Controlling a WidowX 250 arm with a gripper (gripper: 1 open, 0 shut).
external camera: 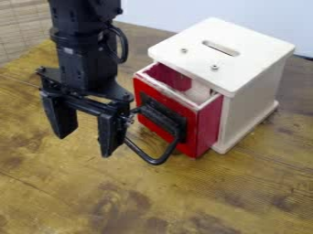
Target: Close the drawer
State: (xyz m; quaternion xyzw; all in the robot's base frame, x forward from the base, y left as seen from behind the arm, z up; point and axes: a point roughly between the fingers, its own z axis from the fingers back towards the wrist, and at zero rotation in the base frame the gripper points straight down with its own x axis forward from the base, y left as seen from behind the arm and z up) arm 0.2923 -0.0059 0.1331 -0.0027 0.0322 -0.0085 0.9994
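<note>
1. The drawer [175,111], just to the right of the hand [83,131], stands partly out of the white box [251,78]; I judge the closing is not finished
2. The hand is released, fingers spread, grasping nothing
3. The front is glossy red; the black wire handle [156,139] loops beside the hand's right finger
4. The table [73,196] is worn wood

The drawer [178,108] was seen to be red, its front panel glossy, with a black wire loop handle [153,139]. The box [251,78] around it was white, with a dark slot on top. The gripper [83,121] and its jaws were black throughout. The table [232,196] was shown in brown wood, mottled with darker, worn patches.
</note>
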